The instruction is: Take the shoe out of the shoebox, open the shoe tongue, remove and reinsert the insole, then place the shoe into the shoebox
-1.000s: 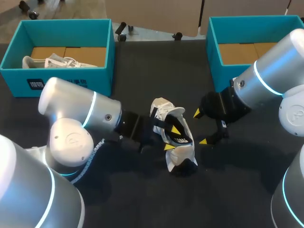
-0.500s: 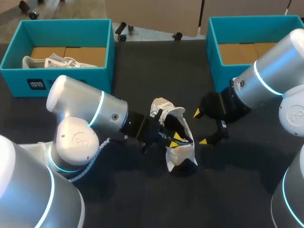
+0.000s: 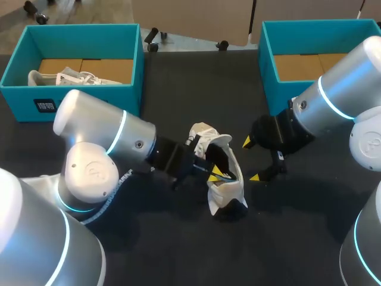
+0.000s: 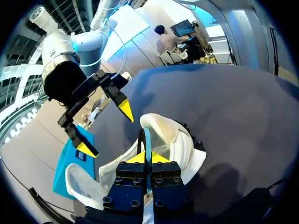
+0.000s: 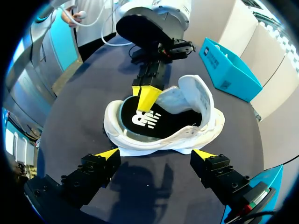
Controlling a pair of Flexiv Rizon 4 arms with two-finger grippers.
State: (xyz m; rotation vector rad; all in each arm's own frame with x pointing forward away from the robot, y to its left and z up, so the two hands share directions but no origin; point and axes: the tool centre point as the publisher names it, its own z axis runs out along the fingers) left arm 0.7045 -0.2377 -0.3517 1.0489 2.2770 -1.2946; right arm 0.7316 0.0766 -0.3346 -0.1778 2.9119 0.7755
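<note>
A white shoe (image 3: 228,195) lies on the black table between my two arms, its opening spread wide and its tongue folded back. Its black insole (image 5: 161,122) with a white logo lies inside. My left gripper (image 3: 215,173) reaches into the opening from the left and is shut on the insole's raised edge (image 4: 142,139), a thin dark strip between the yellow tips (image 4: 148,157). In the right wrist view those tips (image 5: 147,97) pinch the insole's far rim. My right gripper (image 3: 251,159) hangs open just right of the shoe (image 5: 156,143), its fingertips (image 5: 154,153) apart and touching nothing.
A teal shoebox (image 3: 83,98) at the back left holds another white shoe (image 3: 64,77). A second teal shoebox (image 3: 271,71) stands at the back right, behind my right arm, showing only a cardboard floor.
My left gripper has closed from part-open to shut, pinching the insole's edge inside the shoe, and its arm shifted slightly. The shoe and right arm have stayed put.
</note>
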